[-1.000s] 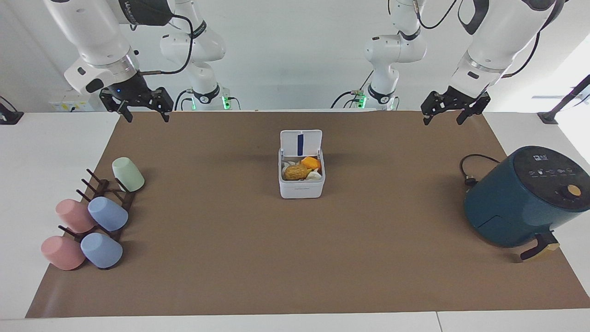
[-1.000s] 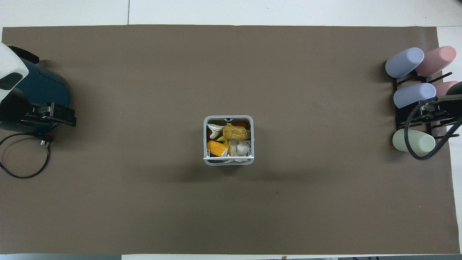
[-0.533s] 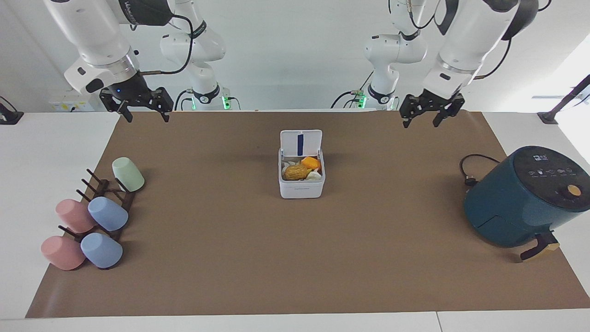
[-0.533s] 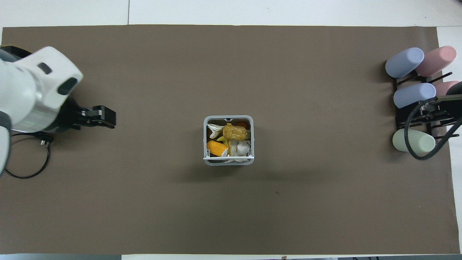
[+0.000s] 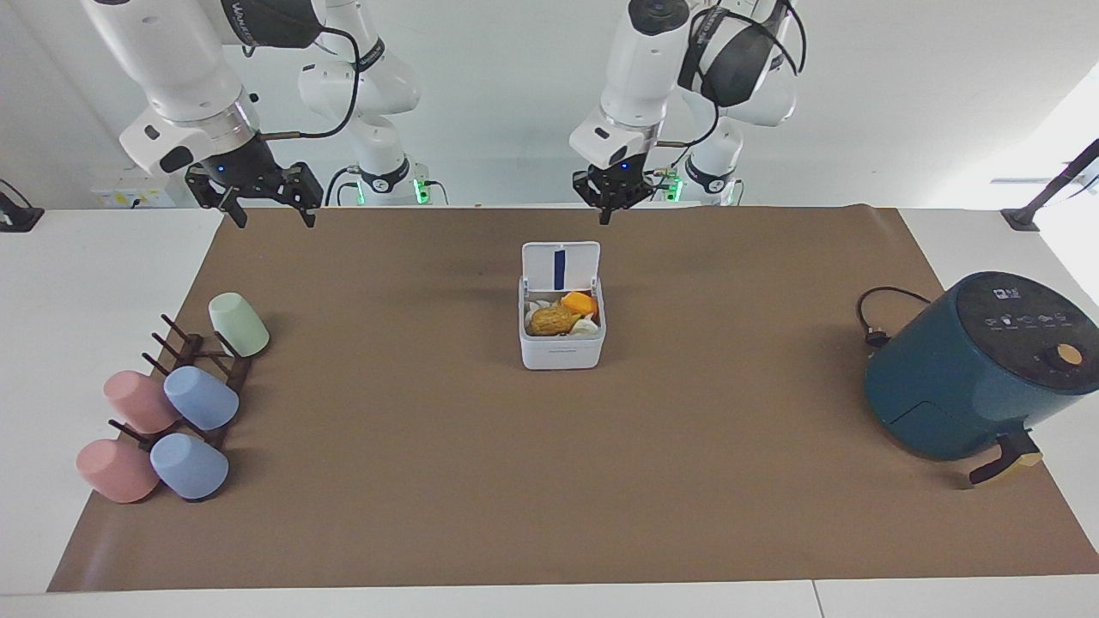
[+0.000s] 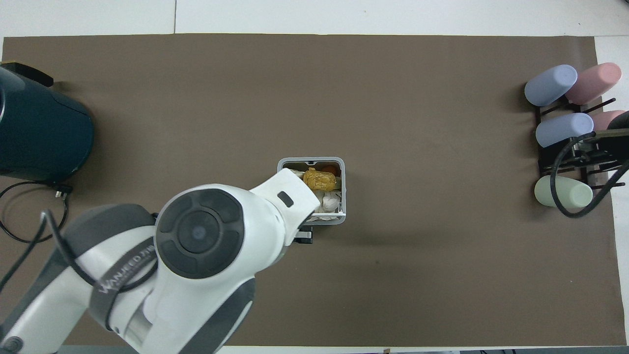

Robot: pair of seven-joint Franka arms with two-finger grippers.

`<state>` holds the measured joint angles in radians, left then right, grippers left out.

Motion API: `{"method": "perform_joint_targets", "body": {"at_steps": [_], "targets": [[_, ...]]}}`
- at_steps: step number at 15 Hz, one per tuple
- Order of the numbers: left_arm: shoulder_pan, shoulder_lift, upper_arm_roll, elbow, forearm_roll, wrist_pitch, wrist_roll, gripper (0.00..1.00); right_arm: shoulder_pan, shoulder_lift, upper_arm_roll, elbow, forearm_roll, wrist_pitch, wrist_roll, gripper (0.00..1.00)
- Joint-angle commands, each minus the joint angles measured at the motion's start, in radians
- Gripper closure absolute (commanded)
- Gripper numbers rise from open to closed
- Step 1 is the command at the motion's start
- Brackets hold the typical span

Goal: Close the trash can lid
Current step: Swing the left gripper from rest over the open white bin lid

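Note:
The small white trash can (image 5: 562,348) stands mid-mat with food scraps inside. Its lid (image 5: 561,264) stands upright and open at the edge nearer to the robots, with the dark blue strip showing. My left gripper (image 5: 610,202) hangs in the air over the mat just robot-side of the lid, apart from it. In the overhead view the left arm (image 6: 211,236) covers part of the can (image 6: 342,189), and the gripper is hidden beneath it. My right gripper (image 5: 268,215) is open and empty, and it waits over the right arm's end of the mat.
A dark-teal air fryer (image 5: 979,369) with its cable (image 5: 876,313) sits at the left arm's end. A dark rack (image 5: 202,369) holding several pastel cups (image 5: 202,399) stands at the right arm's end. A brown mat (image 5: 549,481) covers the table.
My left arm has swung from over the air fryer's end of the mat toward the middle, and its gripper now hangs close to the open lid. The right arm, the can and the lid have not moved.

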<state>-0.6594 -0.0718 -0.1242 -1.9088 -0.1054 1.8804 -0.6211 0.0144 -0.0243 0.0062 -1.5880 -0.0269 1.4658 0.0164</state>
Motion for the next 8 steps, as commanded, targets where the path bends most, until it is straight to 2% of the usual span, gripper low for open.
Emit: {"method": "perform_joint_targets", "body": {"at_steps": [1, 8], "targets": [[-0.06, 0.042, 0.025, -0.03, -0.019, 0.103, -0.049, 1.0, -0.01, -0.006, 0.006, -0.007, 0.009, 0.002, 0.008, 0.0], [-0.005, 0.076, 0.026, -0.015, -0.02, 0.206, -0.054, 1.0, -0.01, -0.006, 0.006, -0.007, 0.009, 0.001, 0.008, 0.0]]}}
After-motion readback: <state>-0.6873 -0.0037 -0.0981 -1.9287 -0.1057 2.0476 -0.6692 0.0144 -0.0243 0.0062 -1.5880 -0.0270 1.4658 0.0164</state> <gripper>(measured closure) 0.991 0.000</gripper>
